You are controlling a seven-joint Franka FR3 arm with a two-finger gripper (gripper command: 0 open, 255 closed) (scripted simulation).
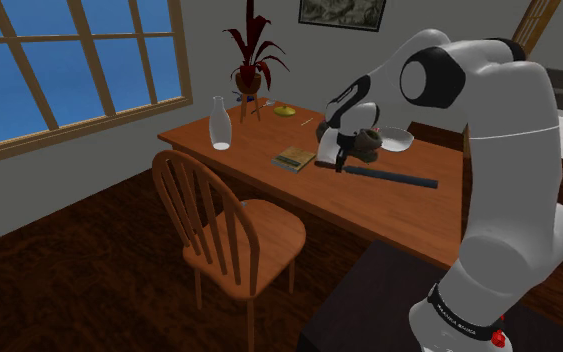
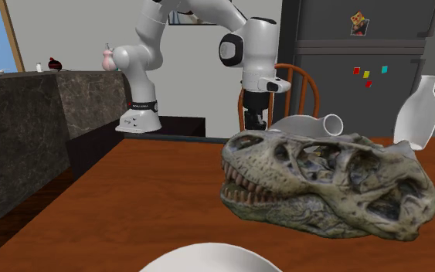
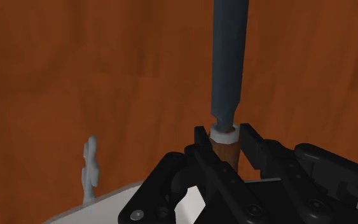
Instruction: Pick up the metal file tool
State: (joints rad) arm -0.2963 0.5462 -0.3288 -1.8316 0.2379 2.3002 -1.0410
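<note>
I read the gripper as clamped on the brown handle of the file. Its blade extends over the table.

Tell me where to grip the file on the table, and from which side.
Best take the brown handle, behind the white collar, from above, closing across its width: the file lies flat on the table, so only its top and sides are reachable.

Grey walls, large window, dark wood floor, wooden table and chair, perhaps a fridge
</note>
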